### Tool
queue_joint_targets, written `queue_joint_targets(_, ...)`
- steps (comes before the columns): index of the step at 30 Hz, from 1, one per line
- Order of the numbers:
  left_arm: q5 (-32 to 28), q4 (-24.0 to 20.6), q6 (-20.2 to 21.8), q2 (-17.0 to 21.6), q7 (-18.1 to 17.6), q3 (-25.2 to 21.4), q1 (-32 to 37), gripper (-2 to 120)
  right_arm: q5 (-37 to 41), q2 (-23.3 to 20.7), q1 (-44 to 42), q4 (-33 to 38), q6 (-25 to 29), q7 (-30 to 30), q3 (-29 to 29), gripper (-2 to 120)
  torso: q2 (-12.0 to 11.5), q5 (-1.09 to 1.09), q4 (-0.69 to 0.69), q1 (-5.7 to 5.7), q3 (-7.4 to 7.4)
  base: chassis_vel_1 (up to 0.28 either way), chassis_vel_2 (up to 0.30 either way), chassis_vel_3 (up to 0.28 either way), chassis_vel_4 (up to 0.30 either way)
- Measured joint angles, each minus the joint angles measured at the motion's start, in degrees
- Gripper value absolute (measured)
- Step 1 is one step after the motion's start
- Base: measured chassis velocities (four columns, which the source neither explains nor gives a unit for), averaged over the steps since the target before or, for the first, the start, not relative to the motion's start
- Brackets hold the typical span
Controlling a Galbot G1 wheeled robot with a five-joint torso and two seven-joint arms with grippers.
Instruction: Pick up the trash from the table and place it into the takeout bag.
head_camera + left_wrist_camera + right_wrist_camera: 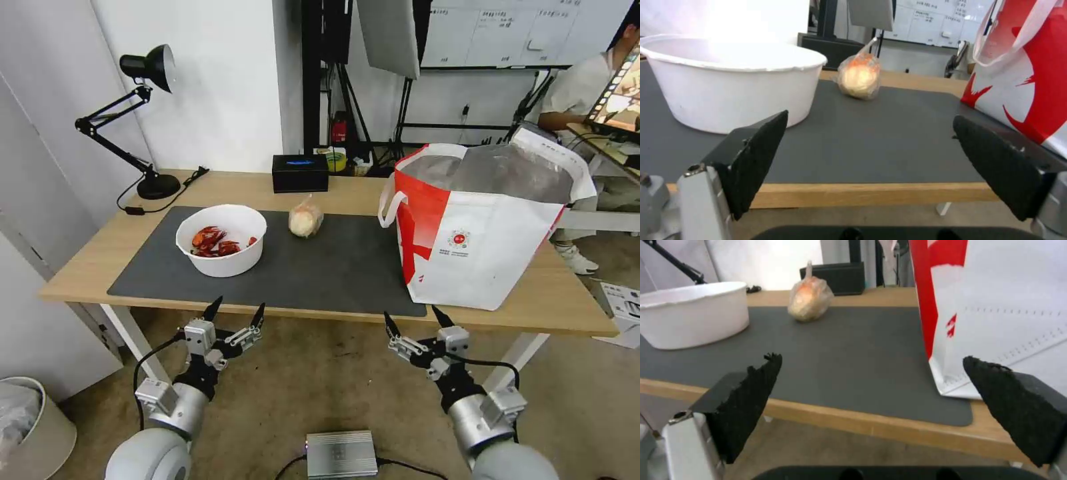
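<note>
Below the table edge, left gripper and right gripper wide open, empty, waiting. On the mat, bowl and bagged bun within reach, beside the takeout bag standing open for dropping.

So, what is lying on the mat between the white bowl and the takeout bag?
Only the small bagged bun, nearer the white bowl than the takeout bag; the head view shows bare dark mat otherwise.

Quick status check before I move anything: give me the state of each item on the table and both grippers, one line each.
White bowl: upright on the mat, red crayfish shells inside.
Bagged bun: on the mat, apart from the bowl, untouched.
Takeout bag: standing upright, mouth open, foil lining showing.
Black box: closed, at the table's far edge.
Desk lamp: upright, plugged cord trailing.
Left gripper: open, empty, short of the table edge.
Right gripper: open, empty, short of the table edge.
</note>
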Motion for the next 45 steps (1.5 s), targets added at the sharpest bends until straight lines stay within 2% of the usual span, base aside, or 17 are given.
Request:
queue_joint_targets(17, 0.0, 0.7, -0.1, 0.1, 0.1, 0.0, -0.3, 100, -1.4, 0.1, 0.3, -1.1, 0.8, -0.9, -0.1, 100, 0.0, 0.0, 0.0, 0.0, 0.01, 0.0, 0.0, 0.0, 0.0)
queue_joint_targets(34, -0.1, 0.3, -0.3, 0.0, 0.1, 0.0, 0.0, 100, 0.5, 0.2, 2.1, -0.3, -1.3, -0.6, -0.2, 100, 0.0, 0.0, 0.0, 0.0, 0.0, 0.0, 0.0, 0.0, 0.0)
queue_joint_targets(45, -0.1, 0.0, -0.3, 0.4, 0.1, -0.3, 0.1, 100, 7.0, -1.0, 12.3, -0.1, -2.9, -4.7, -2.4, 100, 0.0, 0.0, 0.01, 0.0, 0.0, 0.0, 0.0, 0.0, 0.0)
